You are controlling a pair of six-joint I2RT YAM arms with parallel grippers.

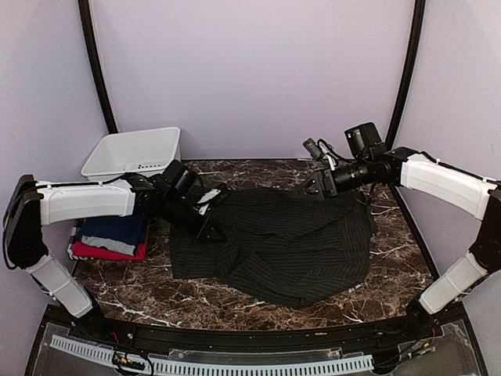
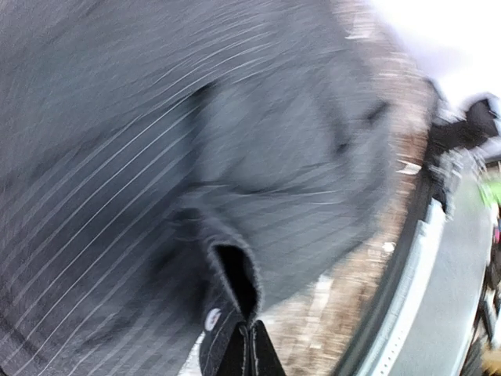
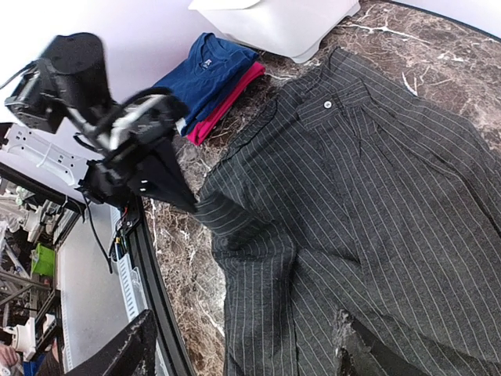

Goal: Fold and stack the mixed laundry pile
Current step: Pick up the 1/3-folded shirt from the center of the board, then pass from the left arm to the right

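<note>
The dark pinstriped shirt (image 1: 282,247) lies spread and rumpled across the middle of the marble table (image 1: 141,294). My left gripper (image 1: 213,229) is low at the shirt's left edge. In the blurred left wrist view its fingers (image 2: 266,356) are pressed together on a raised fold of the pinstriped cloth (image 2: 235,266). My right gripper (image 1: 315,188) hovers over the shirt's far right part, open with nothing between its fingers (image 3: 129,348). A navy T-shirt (image 1: 116,229) lies folded on a red T-shirt (image 1: 106,252) at the table's left side.
A white plastic bin (image 1: 133,151) stands at the back left, just behind the folded stack. The right wrist view shows the left arm (image 3: 117,149) at the table's near rim (image 3: 160,290), next to the shirt's sleeve.
</note>
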